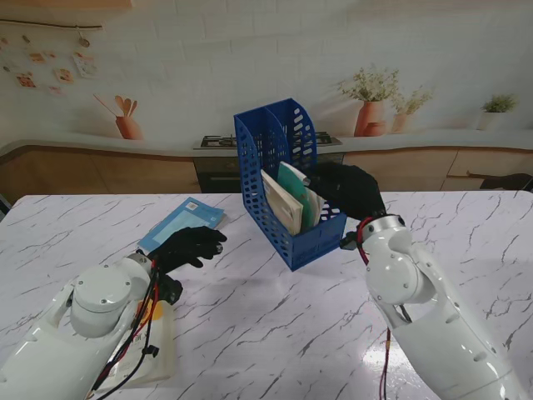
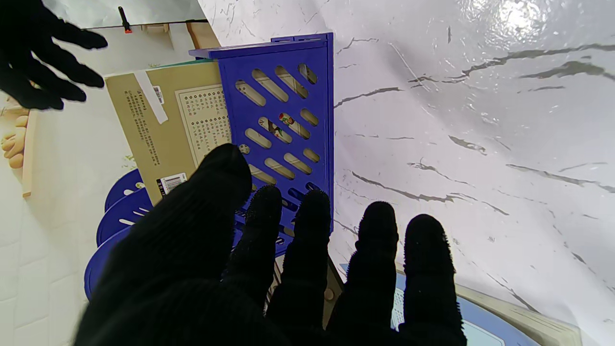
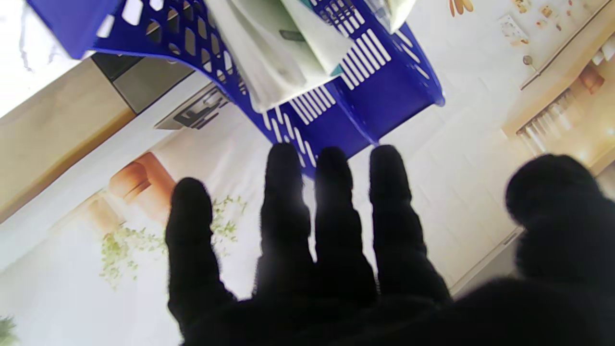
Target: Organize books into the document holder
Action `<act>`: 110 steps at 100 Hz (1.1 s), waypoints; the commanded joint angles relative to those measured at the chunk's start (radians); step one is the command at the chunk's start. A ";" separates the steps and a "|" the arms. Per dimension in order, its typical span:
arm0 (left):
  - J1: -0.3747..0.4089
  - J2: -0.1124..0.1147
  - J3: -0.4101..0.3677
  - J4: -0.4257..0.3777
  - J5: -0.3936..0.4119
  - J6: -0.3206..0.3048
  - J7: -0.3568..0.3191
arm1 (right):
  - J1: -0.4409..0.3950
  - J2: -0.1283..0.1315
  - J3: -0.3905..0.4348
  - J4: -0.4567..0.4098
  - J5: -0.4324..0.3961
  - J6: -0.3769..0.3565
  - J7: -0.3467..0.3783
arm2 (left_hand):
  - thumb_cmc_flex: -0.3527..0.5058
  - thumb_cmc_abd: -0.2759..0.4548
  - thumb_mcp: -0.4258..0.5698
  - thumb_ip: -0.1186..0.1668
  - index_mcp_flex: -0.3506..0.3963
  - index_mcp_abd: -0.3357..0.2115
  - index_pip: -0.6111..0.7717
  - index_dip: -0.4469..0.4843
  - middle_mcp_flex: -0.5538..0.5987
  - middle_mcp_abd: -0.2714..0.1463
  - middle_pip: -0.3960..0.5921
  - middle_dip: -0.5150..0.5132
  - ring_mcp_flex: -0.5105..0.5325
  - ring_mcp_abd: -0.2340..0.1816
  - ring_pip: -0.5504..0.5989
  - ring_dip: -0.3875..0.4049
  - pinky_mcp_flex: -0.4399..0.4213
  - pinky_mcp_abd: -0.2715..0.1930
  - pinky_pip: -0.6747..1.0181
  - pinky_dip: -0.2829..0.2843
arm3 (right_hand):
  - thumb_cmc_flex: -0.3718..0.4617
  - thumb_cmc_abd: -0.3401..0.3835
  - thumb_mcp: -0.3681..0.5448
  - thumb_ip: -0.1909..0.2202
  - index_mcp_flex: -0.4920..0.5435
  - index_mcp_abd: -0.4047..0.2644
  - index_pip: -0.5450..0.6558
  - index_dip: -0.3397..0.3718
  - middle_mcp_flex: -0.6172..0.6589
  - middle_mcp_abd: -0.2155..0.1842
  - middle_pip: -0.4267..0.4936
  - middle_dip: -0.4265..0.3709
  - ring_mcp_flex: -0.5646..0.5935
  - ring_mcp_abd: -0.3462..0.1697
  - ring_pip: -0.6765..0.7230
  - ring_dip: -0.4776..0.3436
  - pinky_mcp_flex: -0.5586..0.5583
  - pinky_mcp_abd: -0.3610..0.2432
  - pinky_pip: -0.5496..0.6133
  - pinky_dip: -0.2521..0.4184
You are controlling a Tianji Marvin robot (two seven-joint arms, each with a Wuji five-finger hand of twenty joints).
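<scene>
The blue document holder (image 1: 283, 179) stands on the marble counter (image 1: 275, 333), in the middle and far from me, with some books (image 1: 293, 200) leaning inside it. A light blue book (image 1: 183, 225) lies flat on the counter, to the left of the holder. The left robot hand (image 1: 190, 247) rests over the near edge of this book with fingers spread, and it grips nothing. The right robot hand (image 1: 350, 190) is just beside the right side of the holder, fingers apart, also holding nothing.
</scene>
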 commanded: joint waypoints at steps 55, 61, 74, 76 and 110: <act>0.185 -0.001 -0.148 -0.185 0.091 -0.025 0.042 | -0.262 0.018 0.110 -0.117 0.036 -0.075 0.011 | -0.035 0.045 -0.072 0.021 0.004 -0.025 -0.006 -0.010 -0.040 -0.035 -0.049 -0.025 -0.102 0.005 -0.089 -0.075 -0.126 -0.091 -0.250 -0.144 | 0.001 0.035 -0.032 0.009 0.009 0.029 -0.010 -0.025 0.010 -0.003 0.008 0.029 0.010 -0.008 -0.011 0.007 -0.034 -0.043 -0.047 0.015; 0.213 0.001 -0.165 -0.209 0.110 -0.029 0.041 | -0.273 0.020 0.115 -0.117 0.049 -0.082 0.023 | -0.038 0.047 -0.079 0.021 0.004 -0.027 -0.008 -0.010 -0.041 -0.033 -0.052 -0.025 -0.099 -0.007 -0.095 -0.074 -0.130 -0.089 -0.256 -0.148 | 0.004 0.038 -0.035 0.009 0.008 0.032 -0.011 -0.025 0.011 -0.003 0.016 0.036 0.011 -0.007 -0.010 0.009 -0.035 -0.047 -0.049 0.016; 0.271 0.001 -0.199 -0.250 0.139 -0.027 0.051 | -0.295 0.022 0.122 -0.114 0.064 -0.104 0.034 | -0.038 0.050 -0.089 0.021 0.006 -0.028 -0.012 -0.010 -0.041 -0.036 -0.059 -0.026 -0.095 -0.010 -0.105 -0.072 -0.134 -0.087 -0.265 -0.153 | 0.012 0.036 -0.042 0.010 0.012 0.035 -0.006 -0.023 0.008 -0.001 0.048 0.062 0.017 -0.007 0.003 0.019 -0.033 -0.051 -0.051 0.019; 0.279 0.001 -0.204 -0.254 0.141 -0.025 0.052 | -0.298 0.023 0.124 -0.115 0.064 -0.107 0.038 | -0.039 0.049 -0.091 0.021 0.005 -0.028 -0.013 -0.010 -0.041 -0.037 -0.059 -0.025 -0.096 -0.014 -0.106 -0.072 -0.133 -0.087 -0.265 -0.154 | 0.011 0.038 -0.043 0.010 0.011 0.034 -0.006 -0.022 0.008 -0.001 0.050 0.064 0.019 -0.007 0.005 0.020 -0.032 -0.052 -0.051 0.019; 0.394 -0.005 -0.276 -0.293 0.161 0.003 0.073 | -0.347 0.031 0.158 -0.114 0.072 -0.117 0.072 | -0.033 0.057 -0.106 0.024 0.003 -0.031 -0.020 -0.008 -0.045 -0.036 -0.064 -0.023 -0.095 -0.017 -0.116 -0.064 -0.135 -0.089 -0.279 -0.161 | 0.018 0.026 -0.046 0.010 0.028 0.032 0.004 -0.019 0.014 0.001 0.072 0.078 0.030 -0.002 0.023 0.028 -0.022 -0.049 -0.041 0.027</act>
